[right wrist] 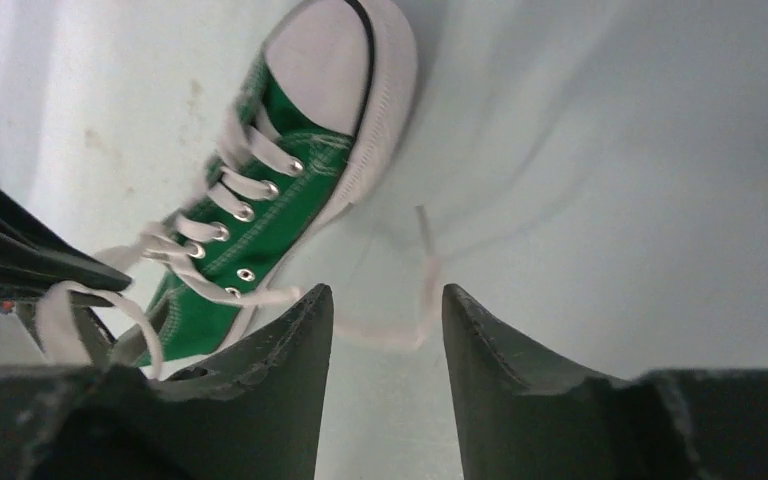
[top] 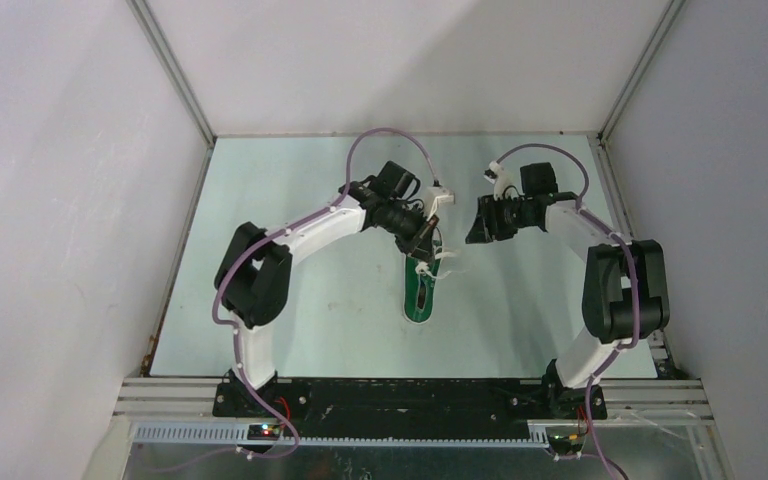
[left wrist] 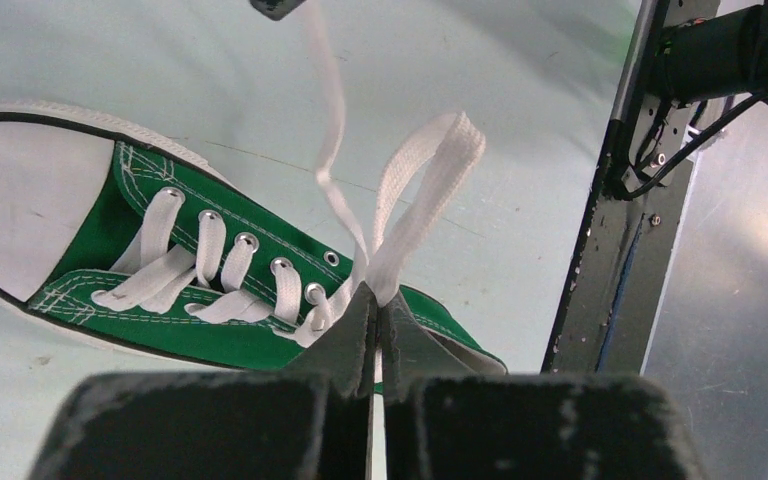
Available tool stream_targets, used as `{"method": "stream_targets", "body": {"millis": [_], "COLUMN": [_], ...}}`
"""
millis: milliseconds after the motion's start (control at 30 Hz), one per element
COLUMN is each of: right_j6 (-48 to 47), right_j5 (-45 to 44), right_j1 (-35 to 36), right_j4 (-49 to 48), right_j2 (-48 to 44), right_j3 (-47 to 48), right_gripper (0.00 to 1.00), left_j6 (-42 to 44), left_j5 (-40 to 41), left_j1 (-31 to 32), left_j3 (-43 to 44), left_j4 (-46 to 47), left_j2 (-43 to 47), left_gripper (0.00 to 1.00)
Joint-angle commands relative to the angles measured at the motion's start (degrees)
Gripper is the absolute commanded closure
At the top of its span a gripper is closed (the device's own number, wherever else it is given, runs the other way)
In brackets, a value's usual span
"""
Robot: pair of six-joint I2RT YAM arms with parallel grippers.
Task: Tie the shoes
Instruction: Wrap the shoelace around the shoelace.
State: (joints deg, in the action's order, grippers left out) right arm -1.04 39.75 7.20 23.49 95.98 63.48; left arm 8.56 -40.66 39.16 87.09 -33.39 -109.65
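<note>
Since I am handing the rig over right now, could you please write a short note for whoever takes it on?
Left gripper: shut on a loop of white lace, held up over the upper eyelets.
Right gripper: open, holding nothing, beside the shoe.
The green sneaker sits on the table between the arms; the second lace trails loose beside it.
Done: one loop formed.
Left: no bow shows; likely wrap the second lace round the loop and tighten.
</note>
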Motion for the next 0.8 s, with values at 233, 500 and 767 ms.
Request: {"method": "stream_targets", "body": {"millis": [233, 500, 767], "right_j6": [-11.03, -14.90, -6.39], "right_j5": [11.63, 10.68, 16.22], "right_j1": [-1.00, 1.91, 3.32], "right_j4": [9.79, 11.11, 6.02], "right_j2": [-4.84, -2.18, 3.50], "right_j3": [5.85, 5.39, 8.66], "right_gripper": [0.39, 0.38, 0.35], "left_j6": [-4.10, -14.18, -14.38], "left_j5": [-9.52, -10.38, -12.84], "left_j1": [-3.79, -5.35, -5.67], "left_j3": [-0.26, -2.72, -4.67], "left_j4": [5.68, 13.88, 15.25], "left_j2": [-2.67, -3.45, -3.20], "left_gripper": [0.95, 0.85, 0.82]}}
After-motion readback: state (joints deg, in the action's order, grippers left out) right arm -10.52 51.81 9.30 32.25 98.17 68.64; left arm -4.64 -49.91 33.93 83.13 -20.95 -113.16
